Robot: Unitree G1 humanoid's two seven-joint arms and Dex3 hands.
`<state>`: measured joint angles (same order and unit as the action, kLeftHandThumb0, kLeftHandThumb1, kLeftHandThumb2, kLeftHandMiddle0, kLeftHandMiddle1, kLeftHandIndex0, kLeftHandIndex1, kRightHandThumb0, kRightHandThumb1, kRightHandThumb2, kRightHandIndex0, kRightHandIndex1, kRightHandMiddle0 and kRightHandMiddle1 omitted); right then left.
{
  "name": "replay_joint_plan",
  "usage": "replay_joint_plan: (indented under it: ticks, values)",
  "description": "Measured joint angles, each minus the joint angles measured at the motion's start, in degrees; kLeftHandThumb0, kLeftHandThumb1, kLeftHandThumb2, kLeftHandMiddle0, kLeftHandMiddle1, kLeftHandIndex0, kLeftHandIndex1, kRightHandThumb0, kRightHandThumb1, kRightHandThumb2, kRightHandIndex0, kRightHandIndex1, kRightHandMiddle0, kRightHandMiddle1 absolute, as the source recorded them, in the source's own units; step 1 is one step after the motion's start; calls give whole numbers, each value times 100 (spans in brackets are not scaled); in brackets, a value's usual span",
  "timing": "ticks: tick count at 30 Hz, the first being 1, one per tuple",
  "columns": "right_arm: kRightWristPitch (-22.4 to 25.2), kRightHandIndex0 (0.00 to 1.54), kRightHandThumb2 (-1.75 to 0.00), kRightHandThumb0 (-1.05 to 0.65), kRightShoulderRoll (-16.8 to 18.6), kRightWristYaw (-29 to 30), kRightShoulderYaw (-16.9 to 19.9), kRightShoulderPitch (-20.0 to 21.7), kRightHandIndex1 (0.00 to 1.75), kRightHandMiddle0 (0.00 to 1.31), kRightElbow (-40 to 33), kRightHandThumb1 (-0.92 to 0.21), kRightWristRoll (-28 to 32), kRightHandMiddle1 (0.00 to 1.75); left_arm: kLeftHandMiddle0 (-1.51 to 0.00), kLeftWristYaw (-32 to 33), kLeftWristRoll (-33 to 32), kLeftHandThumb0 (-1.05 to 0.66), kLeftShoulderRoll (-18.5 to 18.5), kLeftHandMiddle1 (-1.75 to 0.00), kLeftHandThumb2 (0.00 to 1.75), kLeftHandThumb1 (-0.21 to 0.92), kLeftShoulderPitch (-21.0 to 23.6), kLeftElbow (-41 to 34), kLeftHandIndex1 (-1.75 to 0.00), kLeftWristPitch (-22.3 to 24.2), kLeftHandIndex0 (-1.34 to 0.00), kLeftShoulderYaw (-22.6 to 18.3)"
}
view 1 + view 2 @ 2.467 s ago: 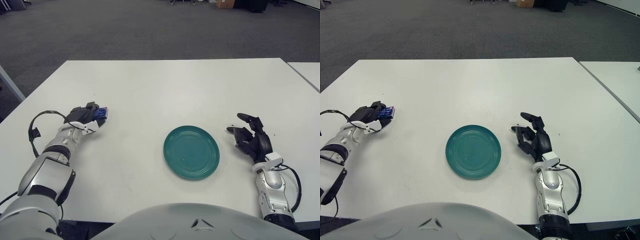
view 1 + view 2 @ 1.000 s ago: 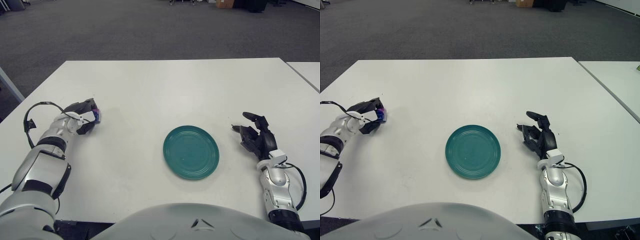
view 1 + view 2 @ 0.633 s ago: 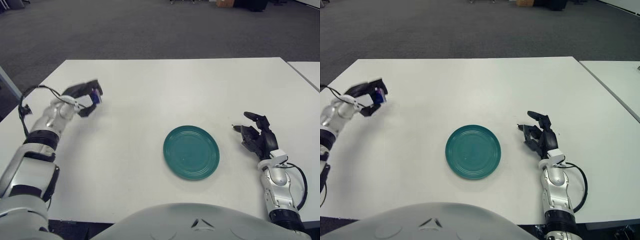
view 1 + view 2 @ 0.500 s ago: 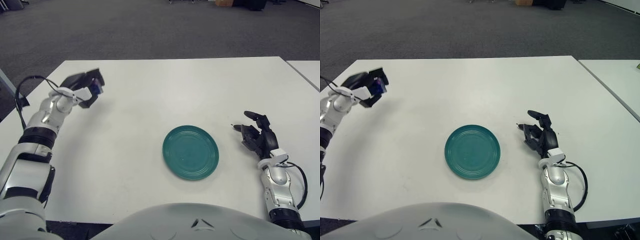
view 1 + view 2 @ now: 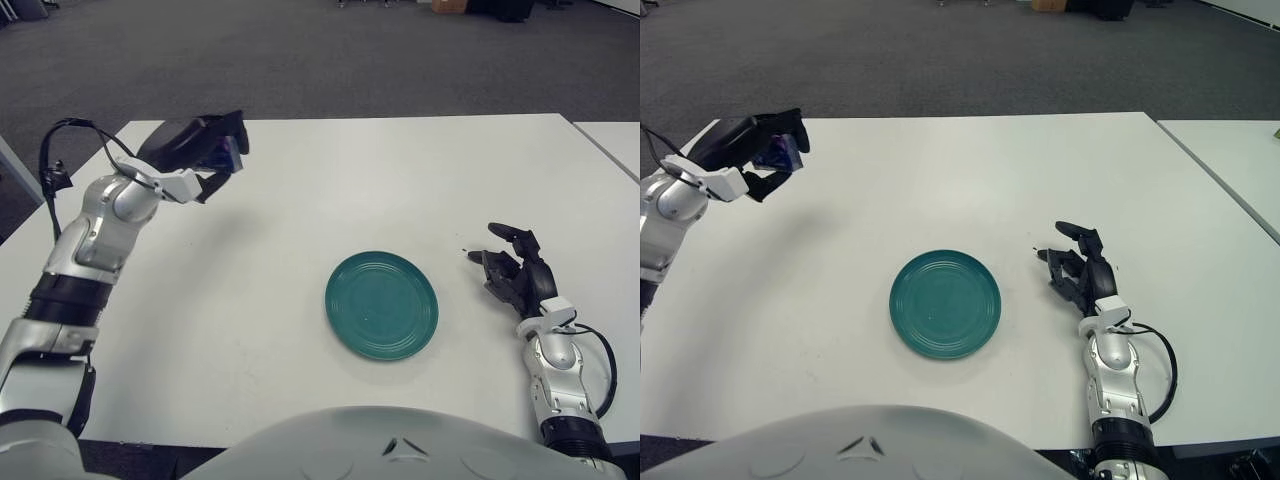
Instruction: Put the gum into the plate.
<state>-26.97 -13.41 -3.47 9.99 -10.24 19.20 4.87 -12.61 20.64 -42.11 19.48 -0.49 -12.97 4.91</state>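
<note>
My left hand [image 5: 215, 155] is raised above the table's far left part, its fingers shut on a small blue gum pack [image 5: 229, 154], which shows only partly between them. The same hand [image 5: 775, 152] and gum pack [image 5: 781, 152] appear at the upper left of the right eye view. A round teal plate [image 5: 381, 304] lies on the white table [image 5: 330, 180] near the middle front, well to the right of and nearer than the held gum. My right hand [image 5: 513, 274] shows to the right of the plate, fingers spread, holding nothing.
A second white table [image 5: 615, 145] stands at the far right edge with a narrow gap between. Grey carpet floor lies beyond the table. A black cable loops off my left forearm [image 5: 55, 150].
My left hand has lifted the gum pack off the table at the left and carried it up and rightward. The right hand has hardly moved.
</note>
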Motion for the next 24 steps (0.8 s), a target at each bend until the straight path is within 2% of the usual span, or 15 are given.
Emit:
replay_joint_plan:
  ticks: [5,14,19,24]
  values:
    - [3,59,-81,-41,7,51,-6,-11,82,0,9,-77,-24,99,-75,-81,7,0,307,-170,152,13,-239,-389,-175,177,-53,28]
    - [85,56,-76,-44,17,67,-24,-51,77,0,-71,-79,-29,100,-73,-226,198,0,794,-174,152,15,-453,-919,-175,288,-52,358]
    - [85,55,-75,-45,54,106,-53,-87,76,0,-147,-80,-51,99,-77,-508,275,0,1123,-174,159,9,-518,-1479,-175,421,-56,735]
    - [86,55,-74,-46,95,158,-89,-112,74,0,-261,-81,-115,99,-81,-635,318,0,1230,-175,165,3,-555,-1631,-175,345,-61,869]
